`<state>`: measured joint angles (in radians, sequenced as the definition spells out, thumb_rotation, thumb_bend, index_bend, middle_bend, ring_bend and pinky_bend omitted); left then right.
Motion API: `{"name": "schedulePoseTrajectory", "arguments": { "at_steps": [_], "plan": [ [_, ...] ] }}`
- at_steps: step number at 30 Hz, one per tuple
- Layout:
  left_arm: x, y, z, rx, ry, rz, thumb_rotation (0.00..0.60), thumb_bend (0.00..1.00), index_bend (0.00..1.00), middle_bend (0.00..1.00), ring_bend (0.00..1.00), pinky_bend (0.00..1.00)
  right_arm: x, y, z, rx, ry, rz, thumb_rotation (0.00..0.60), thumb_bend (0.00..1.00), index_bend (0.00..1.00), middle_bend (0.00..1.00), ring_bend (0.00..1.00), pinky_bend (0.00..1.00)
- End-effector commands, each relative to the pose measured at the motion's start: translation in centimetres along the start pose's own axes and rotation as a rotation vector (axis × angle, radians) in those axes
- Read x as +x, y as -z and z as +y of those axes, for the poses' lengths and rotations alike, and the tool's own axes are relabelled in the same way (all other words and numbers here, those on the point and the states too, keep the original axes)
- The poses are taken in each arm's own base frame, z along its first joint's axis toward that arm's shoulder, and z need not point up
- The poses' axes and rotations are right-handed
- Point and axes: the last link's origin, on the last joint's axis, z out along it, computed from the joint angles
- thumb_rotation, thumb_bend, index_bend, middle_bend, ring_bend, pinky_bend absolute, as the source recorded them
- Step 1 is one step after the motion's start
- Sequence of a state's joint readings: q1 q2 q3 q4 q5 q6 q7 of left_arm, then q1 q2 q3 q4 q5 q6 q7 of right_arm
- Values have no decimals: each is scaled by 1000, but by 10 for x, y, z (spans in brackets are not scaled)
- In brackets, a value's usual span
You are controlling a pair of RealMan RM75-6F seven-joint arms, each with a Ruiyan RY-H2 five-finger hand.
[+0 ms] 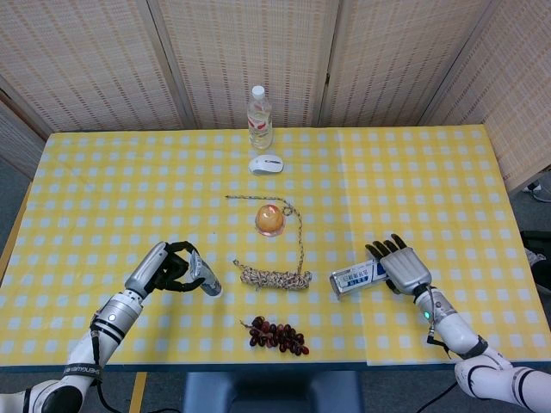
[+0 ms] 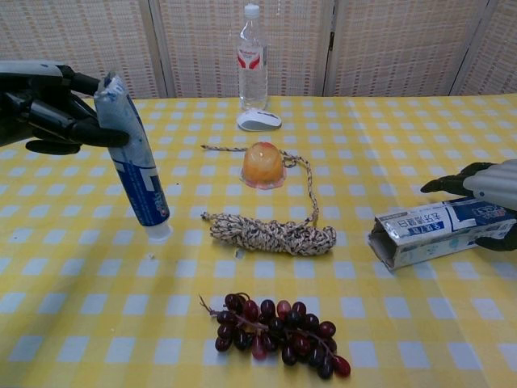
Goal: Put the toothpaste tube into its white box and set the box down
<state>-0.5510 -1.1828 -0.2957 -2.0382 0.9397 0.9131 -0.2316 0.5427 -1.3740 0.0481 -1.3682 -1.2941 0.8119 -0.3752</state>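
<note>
Left hand (image 2: 44,109) grips the crimped upper end of the blue-and-white toothpaste tube (image 2: 133,174), which hangs nearly upright, cap downward, its white cap at or just above the yellow-and-white checked tablecloth (image 1: 129,181); contact cannot be told. In the head view the same left hand (image 1: 168,267) sits near the front left of the table with the tube (image 1: 205,279) projecting toward the centre. Right hand (image 1: 398,267) lies over the far end of the long white-and-blue cardboard toothpaste box (image 1: 362,278), fingers stretched out along its back side; in the chest view the right hand (image 2: 485,190) is open around that end of the box (image 2: 428,230), thumb below, and the box's open flap end faces the table centre. The box still lies flat on the table. Between the hands: a coiled speckled rope (image 2: 271,234), a bunch of dark red grapes (image 2: 275,327), an orange jelly cup (image 2: 263,164). Farther back: a white computer mouse (image 2: 258,120) and a clear plastic water bottle (image 2: 252,58).
</note>
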Motion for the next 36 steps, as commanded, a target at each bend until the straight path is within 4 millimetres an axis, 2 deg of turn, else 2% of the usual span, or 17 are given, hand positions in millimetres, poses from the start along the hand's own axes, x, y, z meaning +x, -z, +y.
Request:
{"name": "schedulePoseTrajectory", "arguments": {
  "at_steps": [1,6,10,14,24,30,36],
  "plan": [
    [1,1,-1,4,6,-3,600,741,799,1000,1000,1000,0,-3,-3,4,1,15,600,407,154,211,211,75],
    [3,2,-1,6,4,-4,600,741,799,1000,1000,1000,-5,-5,-5,9,-11,26,600,407,288,272,324,366],
    [4,3,0,8,14,-8,600,741,799,1000,1000,1000,-6,-6,-6,15,-21,60,600,407,352,321,376,440],
    [5,3,1,7,18,-12,600,741,799,1000,1000,1000,-4,-6,-6,27,-49,95,600,407,384,346,404,470],
    [7,5,9,-7,36,0,600,740,799,1000,1000,1000,4,2,-1,36,-197,178,600,407,386,349,405,472],
    [13,4,27,-39,74,15,600,741,799,1000,1000,1000,9,9,-2,74,-353,246,600,407,386,349,405,472],
    [19,-3,62,-80,209,18,600,741,799,1000,1000,1000,11,12,-14,149,-539,296,600,407,386,349,407,472]
  ]
}}
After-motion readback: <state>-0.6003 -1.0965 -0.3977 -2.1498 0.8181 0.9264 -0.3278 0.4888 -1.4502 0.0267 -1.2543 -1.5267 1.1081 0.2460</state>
